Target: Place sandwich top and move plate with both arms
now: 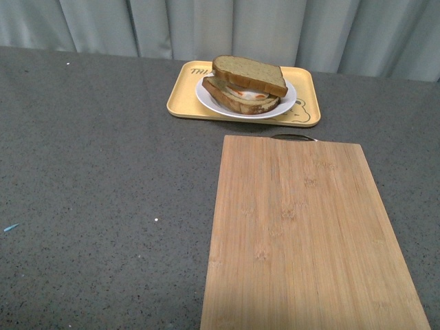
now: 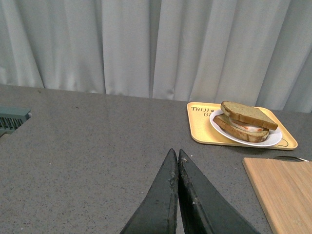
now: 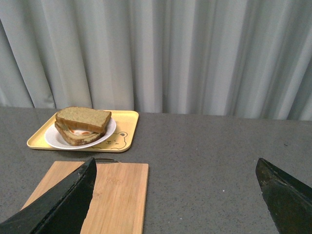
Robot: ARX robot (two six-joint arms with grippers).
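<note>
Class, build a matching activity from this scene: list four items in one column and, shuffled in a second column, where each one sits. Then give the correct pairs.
Column 1
1. sandwich top
2. white plate
3. yellow tray
4. bamboo cutting board

Column 2
A. directly on the grey table, nearest the robot
B. on the yellow tray
C. on the table, beyond the board
D. lying on the slice with fried egg

Pairs: 1-D, 2-B, 3-C, 4-A
</note>
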